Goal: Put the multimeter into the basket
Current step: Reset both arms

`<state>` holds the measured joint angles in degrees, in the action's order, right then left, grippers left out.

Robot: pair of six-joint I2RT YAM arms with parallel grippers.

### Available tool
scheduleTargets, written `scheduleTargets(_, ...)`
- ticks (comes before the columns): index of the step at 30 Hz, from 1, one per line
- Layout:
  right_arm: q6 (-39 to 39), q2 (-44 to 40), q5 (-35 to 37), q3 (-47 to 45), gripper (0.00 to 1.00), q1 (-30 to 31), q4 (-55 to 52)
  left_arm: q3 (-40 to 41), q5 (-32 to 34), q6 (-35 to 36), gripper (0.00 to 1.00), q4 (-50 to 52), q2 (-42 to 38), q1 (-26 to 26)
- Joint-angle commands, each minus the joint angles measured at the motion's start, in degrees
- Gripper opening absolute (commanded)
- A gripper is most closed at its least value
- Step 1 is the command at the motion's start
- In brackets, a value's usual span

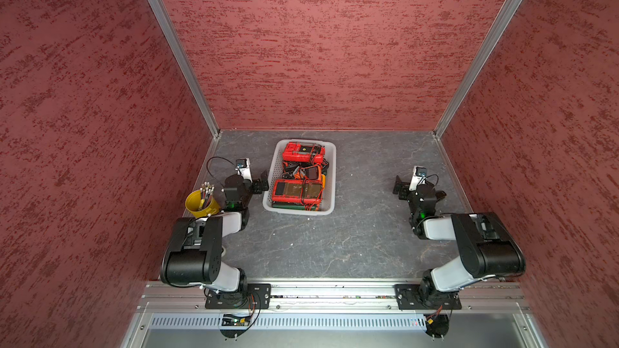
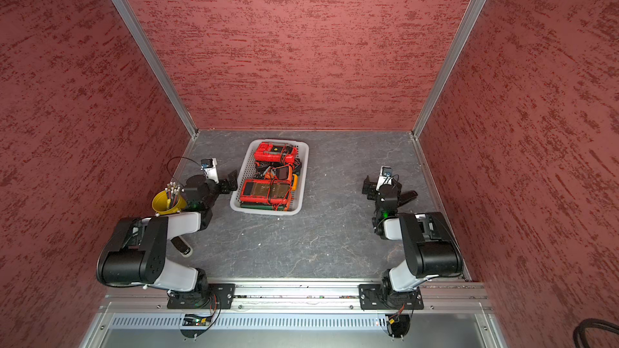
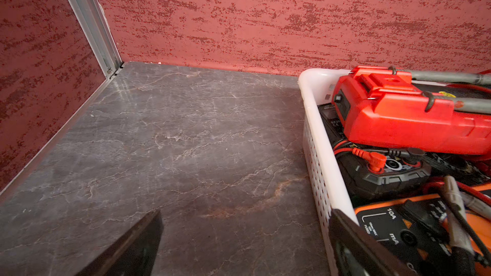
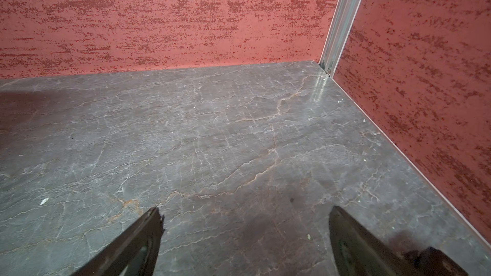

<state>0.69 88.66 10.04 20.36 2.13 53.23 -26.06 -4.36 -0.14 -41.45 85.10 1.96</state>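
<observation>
The white perforated basket (image 1: 272, 179) (image 2: 238, 192) stands at the middle back of the table. Several multimeters lie in it with tangled leads: a red one (image 1: 303, 152) (image 3: 398, 118) at the far end, an orange one (image 1: 313, 173) in the middle, a large red one (image 1: 296, 190) (image 2: 264, 190) at the near end. My left gripper (image 1: 263, 182) (image 3: 245, 213) is open and empty, just outside the basket's left wall (image 3: 318, 139), with one finger (image 3: 353, 237) in front of the rim. My right gripper (image 1: 420, 186) (image 4: 245, 211) is open over bare table far right of the basket.
A yellow cup (image 1: 202, 203) (image 2: 168, 203) holding several thin rods stands by the left wall beside the left arm. A dark elongated object with a pale end (image 2: 181, 246) lies under the left arm's elbow. Red walls close in the back and both sides.
</observation>
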Motion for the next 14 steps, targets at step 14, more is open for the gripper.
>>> scheduleTargets(14,0.54,-0.35,-0.78,0.85,0.99,-0.10,0.36,-0.43,0.23,1.44,1.00,0.67,0.71,-0.10)
